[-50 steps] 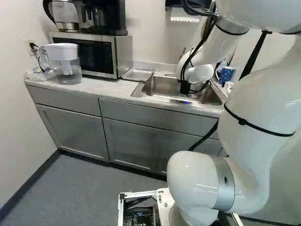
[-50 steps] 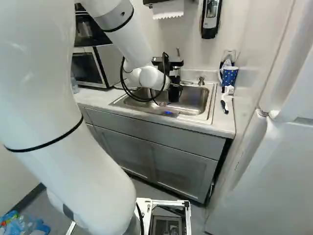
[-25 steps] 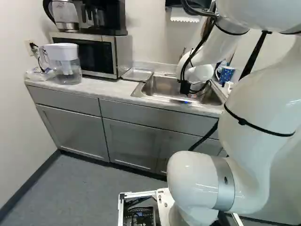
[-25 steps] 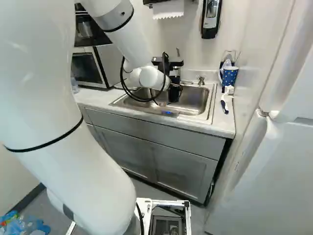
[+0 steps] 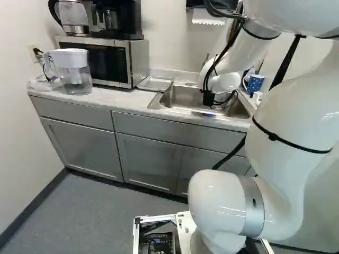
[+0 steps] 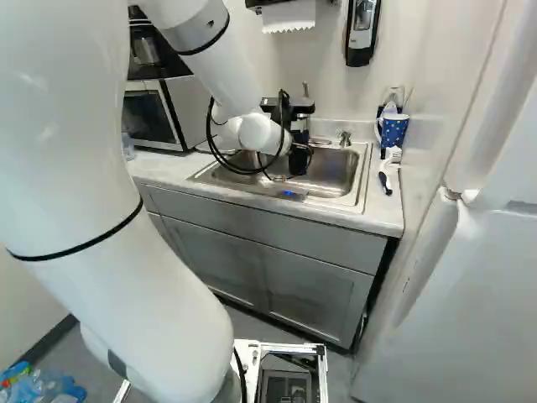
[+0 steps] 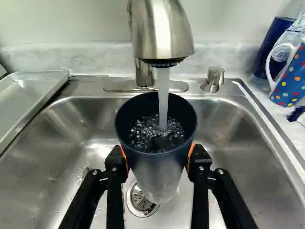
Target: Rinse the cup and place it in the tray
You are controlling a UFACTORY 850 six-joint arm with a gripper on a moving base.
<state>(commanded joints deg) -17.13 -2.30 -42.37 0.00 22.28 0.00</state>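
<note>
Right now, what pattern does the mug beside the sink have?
The mug is blue with multicoloured dots, shown best in the wrist view.

Upright dark cup [image 7: 155,164] holds water over the sink [image 7: 243,157], silver tray [image 7: 31,93] beside.

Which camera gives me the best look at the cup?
The wrist view: it looks down into the cup, with water falling in. In both base views I cannot tell the cup from the dark parts at the end of the arm.

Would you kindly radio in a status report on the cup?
Gripper shut on dark-rimmed cup, upright over sink. Faucet running into it, water churning inside. Metal tray beside sink, nothing blocking it.
</note>
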